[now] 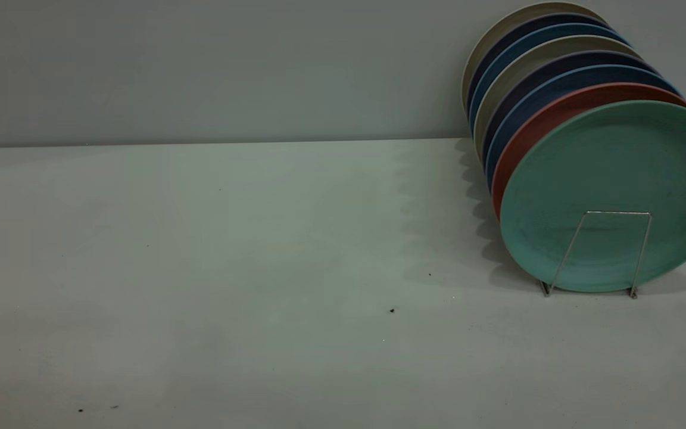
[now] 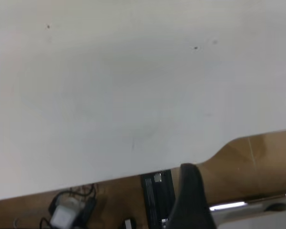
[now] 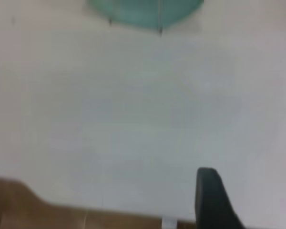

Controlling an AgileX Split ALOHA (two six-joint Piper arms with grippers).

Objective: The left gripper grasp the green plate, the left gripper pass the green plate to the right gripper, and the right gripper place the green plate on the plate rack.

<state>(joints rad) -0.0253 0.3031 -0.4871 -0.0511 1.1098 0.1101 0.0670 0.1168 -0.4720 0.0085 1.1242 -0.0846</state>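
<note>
- Green plate (image 1: pixel 617 179): a large round teal-green plate with a matte face, a low raised rim and faint concentric rings. It stands on edge, tilted back, as the front plate of the row in the plate rack (image 1: pixel 602 253).
- Plate rack: thin silver wire; one upright trapezoid loop crosses the lower face of the green plate, its two feet on the surface (image 1: pixel 230 268).
- Row behind the green plate: a salmon-red plate (image 1: pixel 533 128), then dark blue, blue and beige plates overlapping toward the wall (image 1: pixel 200 65).
- Surface: pale grey-white, with a few dark specks in front of the rack; a plain grey wall rises behind it.
- Left pincer (image 2: pixel 193 200) and right pincer (image 3: pixel 214 200): each shows only one dark finger, but both are open. Each hangs over the surface's edge and a brown floor (image 2: pixel 257 157).
</note>
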